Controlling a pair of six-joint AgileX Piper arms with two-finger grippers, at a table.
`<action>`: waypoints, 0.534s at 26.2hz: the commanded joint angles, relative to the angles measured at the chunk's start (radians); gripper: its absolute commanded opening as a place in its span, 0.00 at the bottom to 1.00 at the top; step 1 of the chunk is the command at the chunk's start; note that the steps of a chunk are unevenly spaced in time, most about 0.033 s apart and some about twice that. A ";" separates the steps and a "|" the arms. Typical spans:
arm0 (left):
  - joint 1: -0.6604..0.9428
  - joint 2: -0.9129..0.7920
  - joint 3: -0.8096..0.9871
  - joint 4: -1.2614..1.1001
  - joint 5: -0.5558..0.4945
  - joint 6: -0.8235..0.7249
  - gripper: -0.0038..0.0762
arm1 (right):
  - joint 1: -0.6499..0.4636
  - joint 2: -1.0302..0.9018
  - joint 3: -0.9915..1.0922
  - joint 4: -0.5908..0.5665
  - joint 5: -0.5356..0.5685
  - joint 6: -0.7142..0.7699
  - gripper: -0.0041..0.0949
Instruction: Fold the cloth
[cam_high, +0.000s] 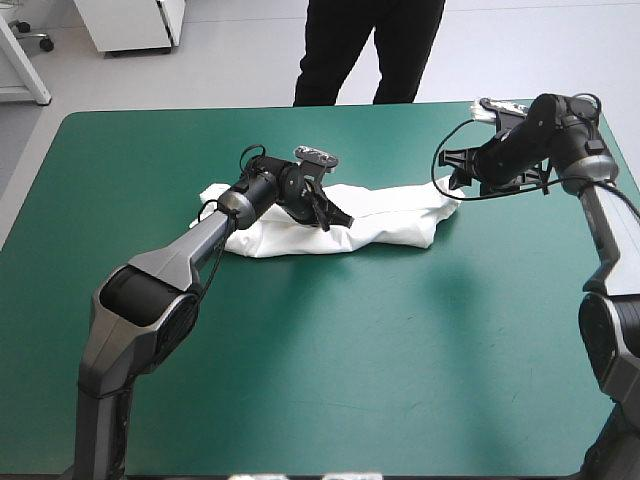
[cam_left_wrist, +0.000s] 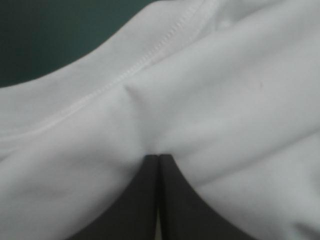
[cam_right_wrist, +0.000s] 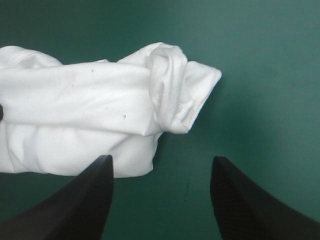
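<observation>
The white T-shirt (cam_high: 385, 222) lies as a long rumpled bundle across the middle of the teal-green table. My left gripper (cam_high: 338, 218) rests on its middle part. In the left wrist view its black fingers (cam_left_wrist: 150, 200) meet in one arch, and the cloth (cam_left_wrist: 210, 100) puckers into their tips, a stitched hem running ahead. My right gripper (cam_high: 450, 172) hovers just off the bundle's right end, well above the table. In the right wrist view it stands open (cam_right_wrist: 160, 159), with the rolled end of the T-shirt (cam_right_wrist: 170, 90) ahead of it and nothing between the fingers.
Bare teal-green cover (cam_high: 350, 360) stretches from the T-shirt to the table's front edge and out to both sides. The right arm reaches in over the table's far right corner.
</observation>
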 joint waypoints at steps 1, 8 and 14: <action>-0.006 -0.059 -0.029 -0.016 -0.023 -0.005 0.04 | -0.013 0.000 -0.033 0.086 0.006 -0.072 0.65; -0.006 -0.059 -0.029 -0.016 0.029 -0.005 0.04 | -0.013 0.130 -0.031 0.180 0.016 -0.085 0.72; -0.006 -0.059 -0.029 -0.016 0.029 -0.005 0.04 | -0.009 0.205 -0.031 0.274 -0.001 -0.114 0.72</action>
